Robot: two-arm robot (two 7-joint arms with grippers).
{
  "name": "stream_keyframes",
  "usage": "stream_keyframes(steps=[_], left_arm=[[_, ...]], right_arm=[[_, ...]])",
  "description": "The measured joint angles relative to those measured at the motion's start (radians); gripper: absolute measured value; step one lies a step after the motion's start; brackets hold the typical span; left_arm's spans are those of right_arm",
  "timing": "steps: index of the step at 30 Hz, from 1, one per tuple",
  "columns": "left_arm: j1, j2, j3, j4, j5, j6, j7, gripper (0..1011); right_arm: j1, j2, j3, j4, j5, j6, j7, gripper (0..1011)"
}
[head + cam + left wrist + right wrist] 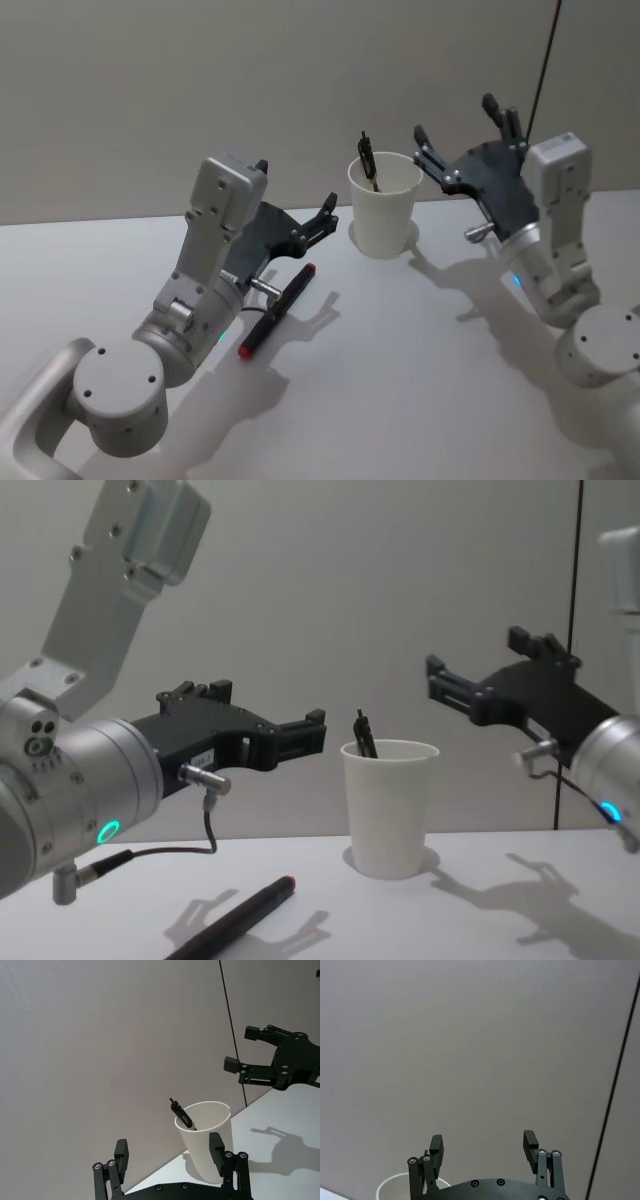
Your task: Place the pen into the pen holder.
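Left gripper (296,190), jaws wide and empty, hangs above the pen (277,312) on the desk (420,380); it points level and stays still. Right gripper (455,118), equally agape, flanks the back-edge pen holder (385,215).

A lab-like test setup is suggested: a plain white table (420,400) is set against a plain grey wall (180,80), down which a thin black cable (546,60) is run.

Plain grey wall (200,90), white tabletop (400,380), thin dark vertical line (579,540) at right
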Motion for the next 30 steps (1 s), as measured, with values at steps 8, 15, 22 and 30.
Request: stream_keyframes(steps=[8,15,22,30], left_arm=[[0.000,0.000,0.000,0.000,0.000,0.000,0.000,1001],[0.000,0.000,0.000,0.000,0.000,0.000,0.000,1001],[0.000,0.000,0.000,0.000,0.000,0.000,0.000,1001],[0.000,0.000,0.000,0.000,0.000,0.000,0.000,1001]], right_arm=[[-0.072,0.047,0.002,-0.109,0.061,0.090,-0.009,1001],[-0.131,0.085,0.004,-0.200,0.110,0.164,-0.017,1001],[-0.190,0.124,0.006,-0.290,0.159,0.236,-0.024,1001],[-0.264,0.171,0.008,-0.400,0.221,0.328,-0.034,1001]])
